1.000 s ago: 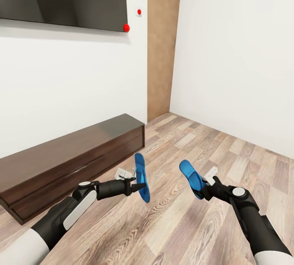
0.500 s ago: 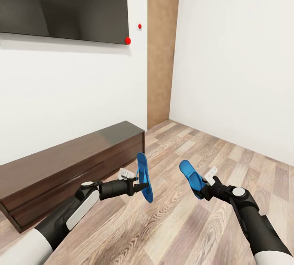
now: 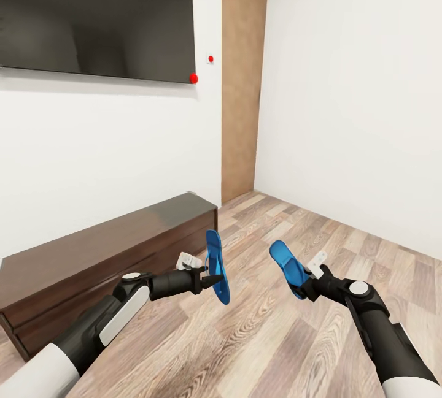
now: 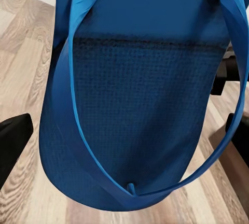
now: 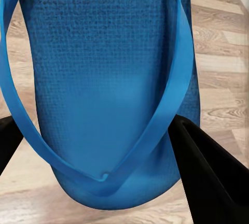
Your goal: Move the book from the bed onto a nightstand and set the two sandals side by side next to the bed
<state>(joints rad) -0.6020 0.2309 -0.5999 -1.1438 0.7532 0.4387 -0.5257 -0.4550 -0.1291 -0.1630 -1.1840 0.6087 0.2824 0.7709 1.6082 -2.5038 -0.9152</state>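
— Fingers (image 5: 207,177) on both arms?
— Each pair is clamped on a blue sandal. Right of the long dark cabinet (image 3: 92,257), above the wood floor (image 3: 276,336), hang the left sandal (image 3: 216,266) and right sandal (image 3: 288,268), apart.

**Arms and grippers: pose and state**

Left arm: extended forward and low, forearm angled inward. Left gripper (image 3: 209,279) clamped on a blue sandal (image 3: 217,266), held off the floor on edge, sole roughly upright.

Right arm: extended forward, elbow bent, on the far side of that sandal from the left arm. Right gripper (image 3: 305,288) clamped on the second blue sandal (image 3: 287,267), tilted up and forward; a black finger (image 5: 210,175) presses its edge.
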